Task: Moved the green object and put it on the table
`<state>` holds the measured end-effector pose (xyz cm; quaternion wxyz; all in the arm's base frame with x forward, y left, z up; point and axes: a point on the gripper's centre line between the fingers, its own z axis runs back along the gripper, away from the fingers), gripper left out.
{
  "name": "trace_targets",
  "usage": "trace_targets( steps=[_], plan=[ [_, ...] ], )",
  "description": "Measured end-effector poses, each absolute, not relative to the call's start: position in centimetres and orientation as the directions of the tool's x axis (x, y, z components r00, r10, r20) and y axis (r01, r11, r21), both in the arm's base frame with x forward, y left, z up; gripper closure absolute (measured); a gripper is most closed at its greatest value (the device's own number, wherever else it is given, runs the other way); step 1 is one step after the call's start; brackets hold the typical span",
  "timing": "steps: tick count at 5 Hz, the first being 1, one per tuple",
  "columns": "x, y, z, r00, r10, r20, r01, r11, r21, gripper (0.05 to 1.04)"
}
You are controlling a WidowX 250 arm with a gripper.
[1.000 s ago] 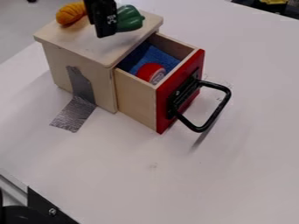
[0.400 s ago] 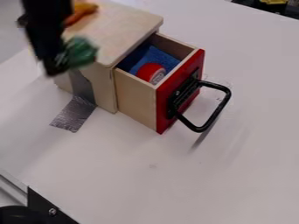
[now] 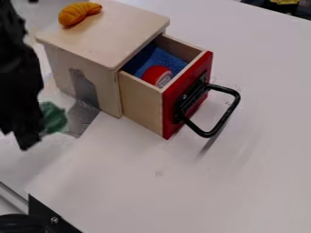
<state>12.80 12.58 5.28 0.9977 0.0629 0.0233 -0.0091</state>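
Green, ribbed, pepper-like object (image 3: 53,117) is what I have grasped in my black two-finger pincer (image 3: 30,133), at the left side of the camera view, with its rounded part sticking out to the right of my black body. It sits in view just left of the silver-grey tape (image 3: 83,113) that runs from the side of the pale wooden box (image 3: 106,34) down onto the white tabletop (image 3: 243,177); whether it touches the surface, I cannot tell. The tabletop's near edge slants across the lower left, where a black bracket with a screw (image 3: 54,220) sits at the border. Open room spreads below the box and widely to the right, beyond the black metal handle (image 3: 228,111). That handle juts from the red front (image 3: 188,98) of the pulled-out wooden drawer (image 3: 142,102), so its corner and loop are the edges to mind. Inside lie a blue cloth (image 3: 167,59) and a red round thing (image 3: 157,75). Near the box top's rear left edge rests an orange, ridged, curved object (image 3: 76,13).
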Motion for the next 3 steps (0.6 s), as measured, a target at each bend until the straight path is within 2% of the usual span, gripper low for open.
trace_targets(
  steps=[1,2,3],
  plan=[
    [14.2,12.6,2.0,0.997,0.046,-0.056,-0.039,0.992,0.117,0.525],
    [16.0,12.1,0.5,0.998,0.016,-0.063,-0.009,0.995,0.104,0.525],
    [16.5,11.5,0.6,0.998,0.004,-0.066,0.004,0.993,0.116,0.461]
  ],
)
